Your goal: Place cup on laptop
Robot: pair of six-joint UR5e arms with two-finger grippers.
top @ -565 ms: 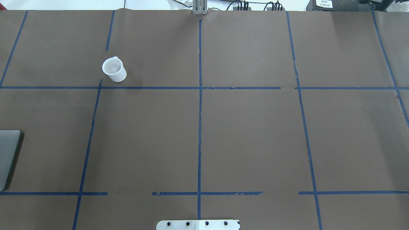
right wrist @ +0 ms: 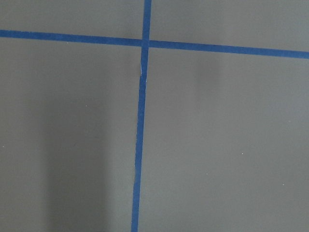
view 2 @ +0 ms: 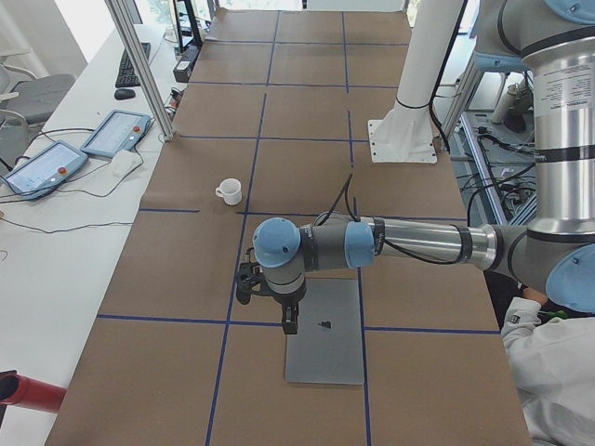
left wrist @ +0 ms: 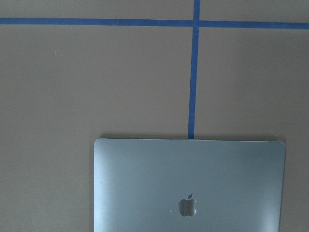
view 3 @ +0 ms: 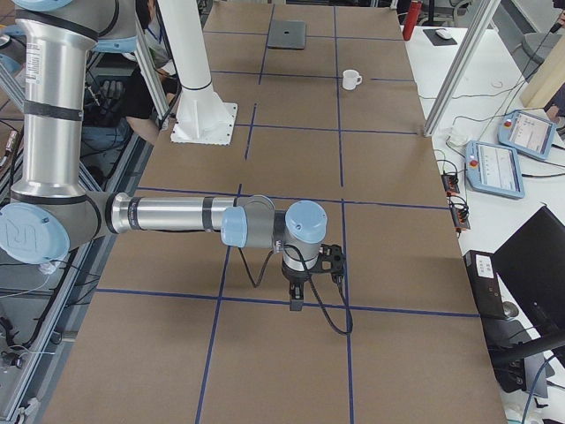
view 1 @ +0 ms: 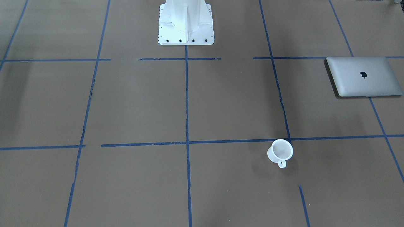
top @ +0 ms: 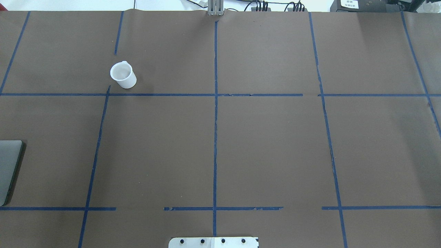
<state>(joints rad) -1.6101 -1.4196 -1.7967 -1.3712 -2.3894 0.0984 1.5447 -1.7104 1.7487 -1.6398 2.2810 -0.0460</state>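
We look on a table (top: 268, 148) covered in brown paper and gridded with blue tape (top: 215, 137). Our left arm (view 2: 418, 243) reaches out level and low, wrist turned down, so the left gripper (view 2: 290, 322) hangs by the laptop (view 2: 325, 353). The right gripper (view 3: 297, 302) likewise points down over bare paper. We cannot tell whether either is parted or closed. The laptop's lid bears a dark apple logo (left wrist: 188, 206). The cup (top: 122, 75) stands upright on the table, well apart from the laptop.
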